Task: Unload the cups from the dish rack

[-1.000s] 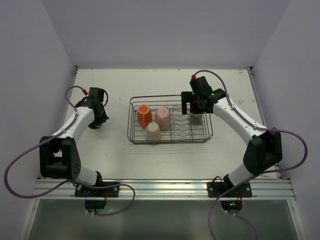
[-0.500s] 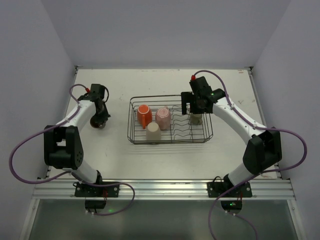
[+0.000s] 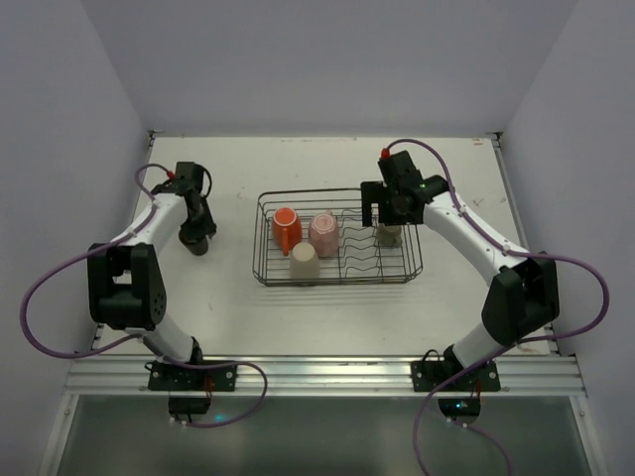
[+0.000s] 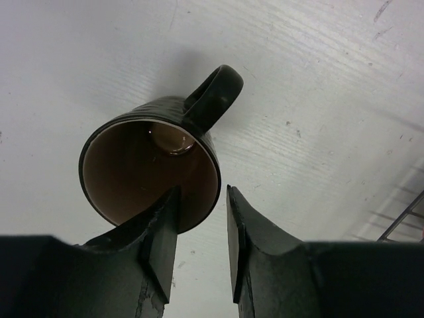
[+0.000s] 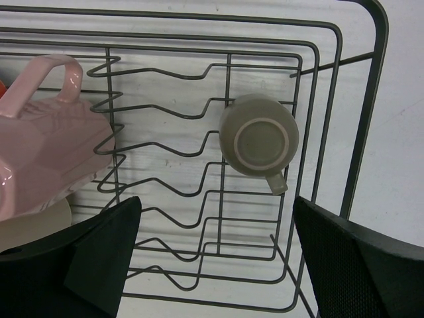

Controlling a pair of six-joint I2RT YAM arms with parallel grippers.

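Note:
The black wire dish rack [image 3: 264, 260] sits mid-table. It holds an orange cup [image 3: 286, 226], a pink cup [image 3: 323, 233] and a cream-beige cup [image 3: 304, 261] at its left end. An olive-grey cup [image 3: 391, 236] stands upside down at its right end. My right gripper [image 3: 389, 220] hovers wide open above that olive-grey cup [image 5: 258, 136], with the cup ahead of the fingers. The dark brown-black cup [image 4: 149, 169] stands upright on the table left of the rack. My left gripper [image 4: 202, 225] is just above its rim, fingers slightly apart, one finger over the cup's mouth.
The wavy dividers [image 5: 172, 159] fill the rack's right half beside the pink cup [image 5: 46, 146]. The rack's rim wire [image 5: 372, 79] runs close to the right finger. White walls enclose the table on three sides.
My left arm moved only a little, and the dark cup went from tilted in the gripper to standing upright on the table. The right arm barely moved.

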